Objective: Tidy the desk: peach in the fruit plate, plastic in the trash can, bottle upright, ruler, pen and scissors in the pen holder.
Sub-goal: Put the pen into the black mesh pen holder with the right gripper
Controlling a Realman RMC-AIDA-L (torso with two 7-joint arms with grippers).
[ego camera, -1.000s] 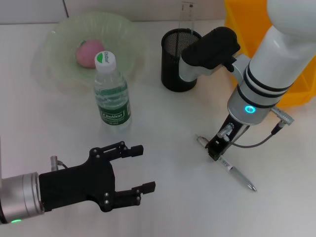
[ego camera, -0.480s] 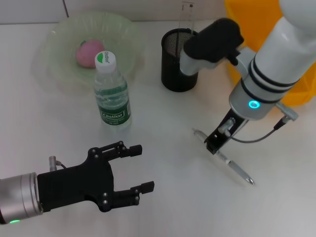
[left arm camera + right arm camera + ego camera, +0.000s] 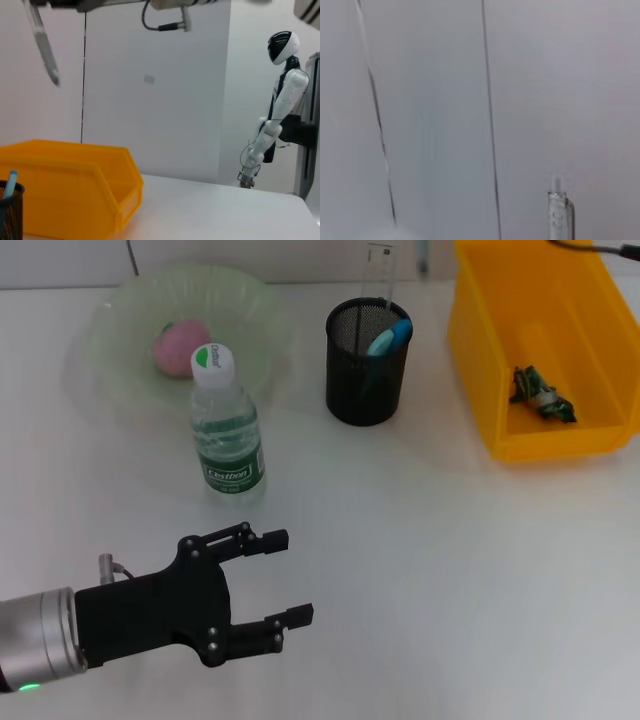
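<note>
Black mesh pen holder (image 3: 367, 365) on a white desk (image 3: 450, 570), tidying nearly finished.
Left gripper (image 3: 270, 580) hovers low over the near desk, jaws spread wide and empty. Right gripper is out of the head view; I cannot tell its jaws, though a pen (image 3: 42, 42) hangs high in the left wrist view. Peach (image 3: 178, 345) sits in the fruit plate (image 3: 120, 310), bottle (image 3: 226, 430) upright beside it, plastic (image 3: 540, 395) in the yellow trash can (image 3: 480, 350), ruler (image 3: 380, 270) in the holder.

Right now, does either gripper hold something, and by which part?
The right gripper holds the slim silver pen by its upper end, above the frame edge; the black left gripper is open and empty.
</note>
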